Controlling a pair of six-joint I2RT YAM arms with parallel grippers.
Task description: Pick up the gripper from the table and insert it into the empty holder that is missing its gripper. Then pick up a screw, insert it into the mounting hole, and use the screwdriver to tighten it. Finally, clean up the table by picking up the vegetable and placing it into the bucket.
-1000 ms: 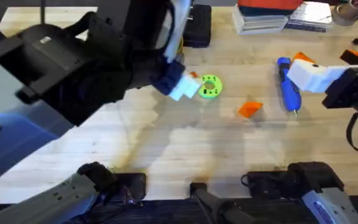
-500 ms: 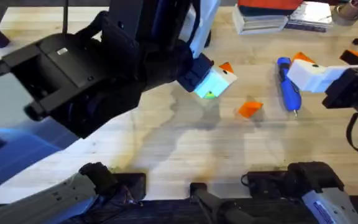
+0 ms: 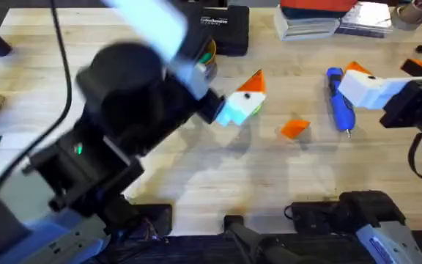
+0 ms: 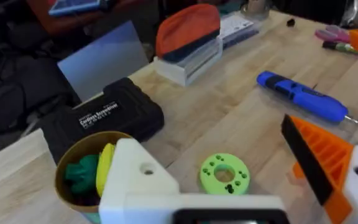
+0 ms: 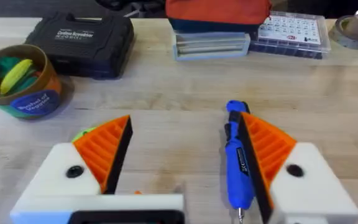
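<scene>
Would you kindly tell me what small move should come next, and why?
Probably the right tool, open near the screwdriver, should shift over the loose orange wedge on the table to grasp it: the left arm's holder is bare.

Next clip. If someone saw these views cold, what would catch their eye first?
Probably the left arm, looming large and dark over the left half of the table, its gripper bearing one orange finger and one bare white holder. Next, the loose orange gripper finger lying mid-table and the bright blue screwdriver beside the right gripper. The green ring-shaped disc and the bucket, holding toy vegetables, add colour farther back.
</scene>
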